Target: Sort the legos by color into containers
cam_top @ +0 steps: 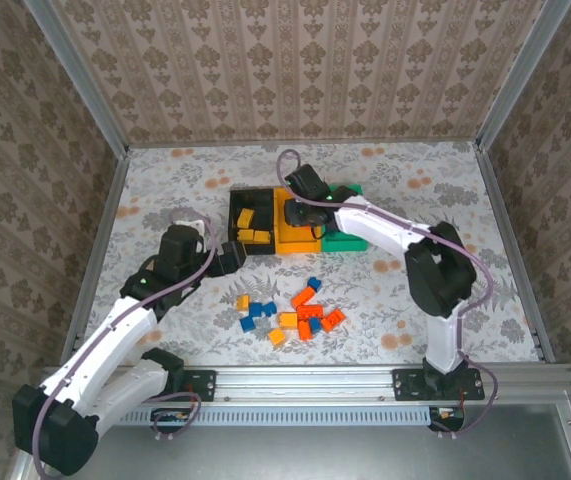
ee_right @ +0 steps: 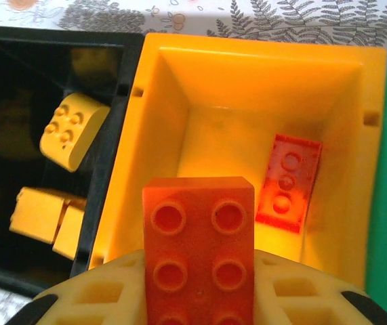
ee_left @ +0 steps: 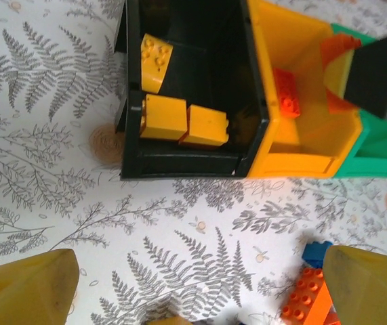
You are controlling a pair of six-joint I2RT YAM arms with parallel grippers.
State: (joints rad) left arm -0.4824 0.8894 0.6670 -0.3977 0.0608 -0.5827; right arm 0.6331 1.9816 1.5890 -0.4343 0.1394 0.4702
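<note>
The containers stand in a row: black bin, yellow-orange bin, green bin. My right gripper hangs over the yellow-orange bin, shut on a red-orange lego. Another red-orange lego lies on that bin's floor. Yellow legos lie in the black bin. My left gripper is open above bare cloth just in front of the black bin, nothing between its yellow fingers. Several loose legos lie in front of the bins.
A loose red-orange lego and a blue one lie on the table well to the right of my left gripper. Patterned walls with metal rails enclose the table on three sides. The right arm reaches over the green bin.
</note>
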